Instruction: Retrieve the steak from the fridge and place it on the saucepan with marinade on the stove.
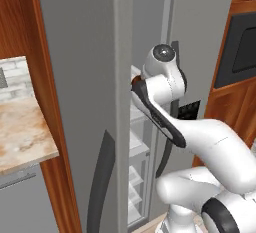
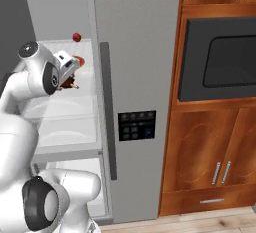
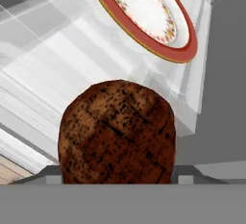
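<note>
We have the steak pinched in our fingers, sitting right at their tips and bulging out ahead of them, its long axis across them. Beyond it lie the fridge shelves and a red-rimmed plate, so we judge the coming move is straight back out of the fridge.

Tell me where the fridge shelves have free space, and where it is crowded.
Free: the white shelf below the gripper that holds the steak. Crowded: the upper shelf, with the red-rimmed plate and a small red fruit.
</note>
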Available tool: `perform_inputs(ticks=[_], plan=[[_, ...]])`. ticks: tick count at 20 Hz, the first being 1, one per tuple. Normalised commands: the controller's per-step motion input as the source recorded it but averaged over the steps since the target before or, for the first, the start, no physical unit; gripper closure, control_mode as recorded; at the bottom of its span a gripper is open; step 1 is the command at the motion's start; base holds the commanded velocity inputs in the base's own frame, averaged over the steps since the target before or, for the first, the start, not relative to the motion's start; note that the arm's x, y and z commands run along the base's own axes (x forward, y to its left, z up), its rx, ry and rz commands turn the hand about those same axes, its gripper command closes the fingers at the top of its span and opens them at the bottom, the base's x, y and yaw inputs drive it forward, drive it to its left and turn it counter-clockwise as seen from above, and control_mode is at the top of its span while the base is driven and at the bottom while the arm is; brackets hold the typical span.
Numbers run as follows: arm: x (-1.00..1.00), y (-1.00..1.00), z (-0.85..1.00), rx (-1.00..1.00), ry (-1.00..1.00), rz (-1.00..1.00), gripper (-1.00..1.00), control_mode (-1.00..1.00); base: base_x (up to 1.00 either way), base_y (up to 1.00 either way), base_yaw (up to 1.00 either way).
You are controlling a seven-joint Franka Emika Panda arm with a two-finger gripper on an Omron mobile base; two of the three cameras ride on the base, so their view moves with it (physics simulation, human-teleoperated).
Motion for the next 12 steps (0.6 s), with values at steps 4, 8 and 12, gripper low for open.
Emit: perform_inputs(ticks=[4, 8, 12], plan=[[-1.00, -0.80, -0.59, 0.00, 0.02, -0.11, 1.00, -1.00, 0.00, 0.00, 0.00], [-0.99, -0.45, -0.27, 0.00, 0.08, -0.10, 1.00, -1.00, 0.00, 0.00, 0.00], [-0.33, -0.08, -0.01, 0.00, 0.00, -0.01, 1.00, -1.00, 0.00, 0.00, 0.00]])
